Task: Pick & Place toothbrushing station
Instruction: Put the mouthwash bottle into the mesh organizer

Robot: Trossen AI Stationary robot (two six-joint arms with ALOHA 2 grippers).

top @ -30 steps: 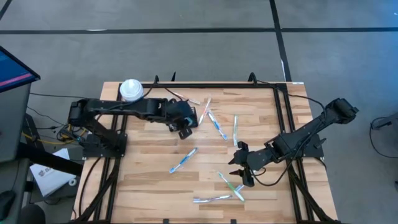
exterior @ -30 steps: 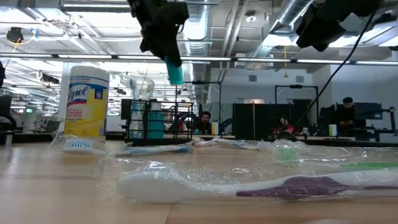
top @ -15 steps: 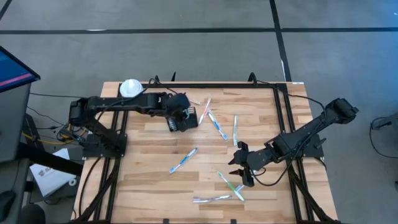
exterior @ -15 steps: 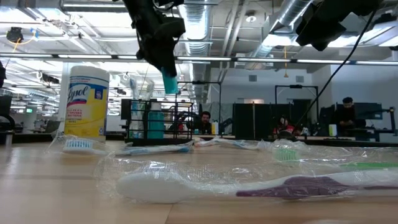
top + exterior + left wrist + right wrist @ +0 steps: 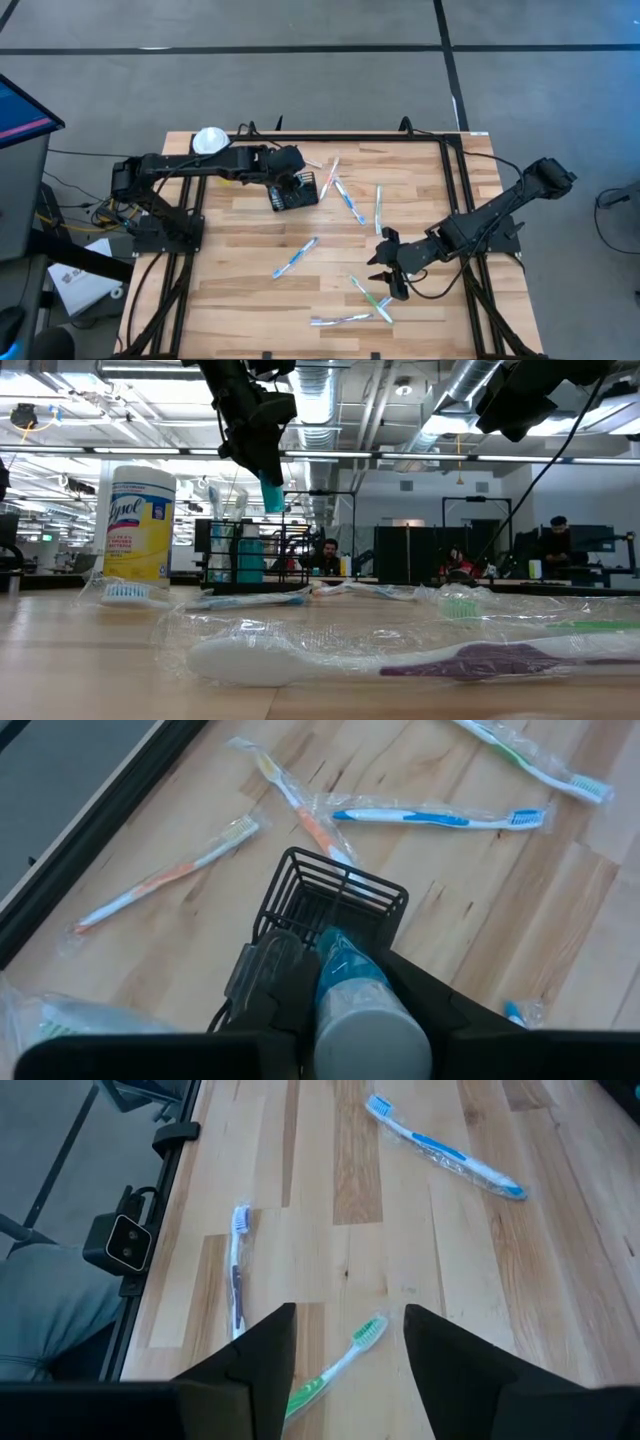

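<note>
The toothbrushing station, a small black wire-mesh caddy (image 5: 335, 898), stands on its base on the wooden table (image 5: 240, 300), right of the yellow canister. My left gripper (image 5: 288, 176) hovers just above the caddy (image 5: 300, 193), shut on a teal tube with a white cap (image 5: 352, 995). The tube's teal end (image 5: 272, 495) points down at the caddy's open top. My right gripper (image 5: 390, 277) hangs open over the table's right half. In its wrist view a green toothbrush (image 5: 338, 1368) lies below the gap between its fingers (image 5: 345, 1365). My left gripper pinches the tube's body (image 5: 340, 970) between its two fingers, which slant down from the table's left. The tube lies along the fingers, white cap end back toward the wrist and teal end sticking out ahead. It hangs clear of the caddy and the table.
Several wrapped toothbrushes lie scattered on the table: one blue (image 5: 296, 257), three near the caddy (image 5: 348, 200), one green (image 5: 370, 297), and one at the near edge (image 5: 400, 660). The yellow canister with a white lid (image 5: 210, 142) stands at the far left corner.
My left gripper has swung toward the table's far edge with the tube still in its fingers. The caddy, which it covered before, now shows just beside it in the high view.
</note>
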